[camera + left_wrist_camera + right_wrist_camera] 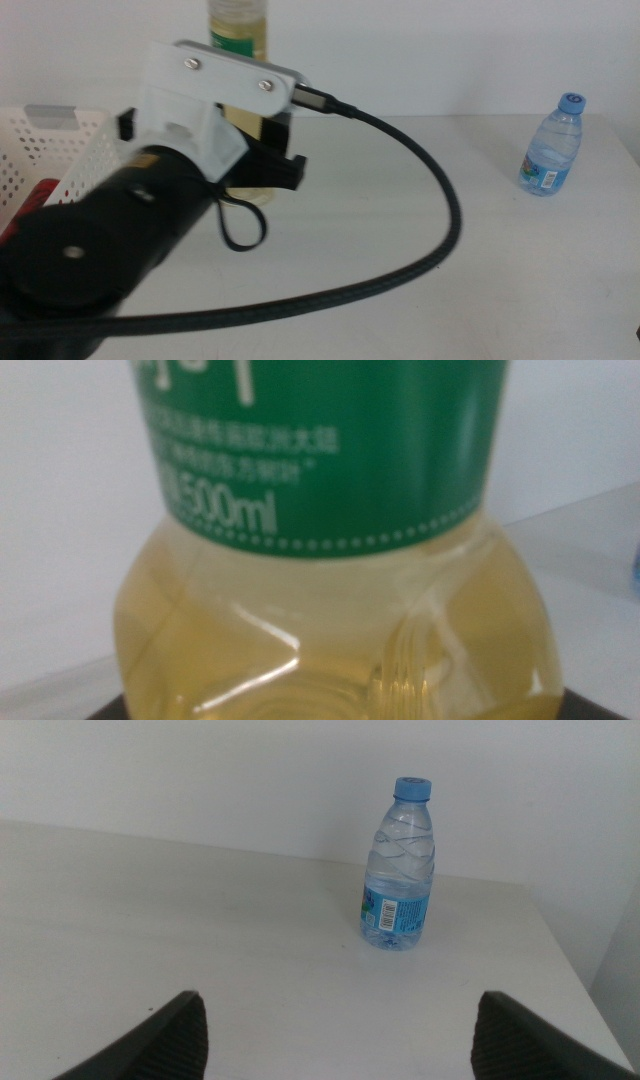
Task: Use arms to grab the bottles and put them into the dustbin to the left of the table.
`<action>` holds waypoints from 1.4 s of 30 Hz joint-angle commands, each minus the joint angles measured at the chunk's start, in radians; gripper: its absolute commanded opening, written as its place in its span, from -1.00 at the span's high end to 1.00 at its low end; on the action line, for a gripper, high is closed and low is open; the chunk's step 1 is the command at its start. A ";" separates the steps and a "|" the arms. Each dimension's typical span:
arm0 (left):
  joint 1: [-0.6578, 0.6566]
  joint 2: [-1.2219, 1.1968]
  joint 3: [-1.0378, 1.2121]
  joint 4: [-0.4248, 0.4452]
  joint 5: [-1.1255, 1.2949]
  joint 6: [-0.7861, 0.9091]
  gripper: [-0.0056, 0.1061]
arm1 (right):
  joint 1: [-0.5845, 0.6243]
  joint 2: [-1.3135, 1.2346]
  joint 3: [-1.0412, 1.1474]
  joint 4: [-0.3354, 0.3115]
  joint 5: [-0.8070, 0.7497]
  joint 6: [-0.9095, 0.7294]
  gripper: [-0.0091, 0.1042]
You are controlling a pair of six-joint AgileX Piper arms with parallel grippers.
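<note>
Now keep left gripper (pixel 268 165) clamped squarely on green-label bottle (pixel 320 590), level; right gripper (pixel 335 1040) spread, water bottle (pixel 398 870) ahead.

Two bottles show: one green-labelled bottle (pixel 238 28) of yellowish liquid and one small blue-capped water bottle (pixel 551 146) (both upright). One white perforated dustbin (pixel 60 150) stands at the counter's (pixel 480 290) edge, and one black cable (pixel 400 270) loops across it
</note>
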 commanded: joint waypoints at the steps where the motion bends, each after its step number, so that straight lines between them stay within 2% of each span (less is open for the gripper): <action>1: 0.001 -0.069 -0.038 -0.001 -0.079 0.096 0.99 | -0.005 -0.026 -0.009 -0.010 -0.080 -0.009 -0.40; 3: 0.001 -0.086 -0.036 -0.007 -0.077 0.114 0.99 | -0.005 -0.026 -0.009 -0.010 -0.080 -0.009 -0.40; 8: 0.015 -0.117 -0.034 0.082 -0.024 0.016 0.99 | -0.005 -0.026 -0.009 -0.010 -0.080 -0.009 -0.40; 14: 0.158 -0.127 -0.034 0.284 0.199 -0.244 0.99 | -0.005 -0.026 -0.009 -0.010 -0.080 -0.009 -0.40; 23: 0.440 -0.127 -0.041 0.602 0.477 -0.627 0.99 | -0.005 -0.026 -0.009 -0.010 -0.080 -0.009 -0.40; 28: 0.595 -0.125 -0.097 0.787 0.748 -0.813 0.99 | -0.005 -0.026 -0.009 -0.010 -0.080 -0.009 -0.40; 34: 0.768 -0.111 -0.193 0.918 0.989 -0.951 0.99 | -0.005 -0.026 -0.009 -0.010 -0.080 -0.009 -0.40; 42: 0.944 -0.034 -0.343 1.037 1.332 -0.988 0.99 | -0.005 -0.026 -0.009 -0.010 -0.080 -0.009 -0.40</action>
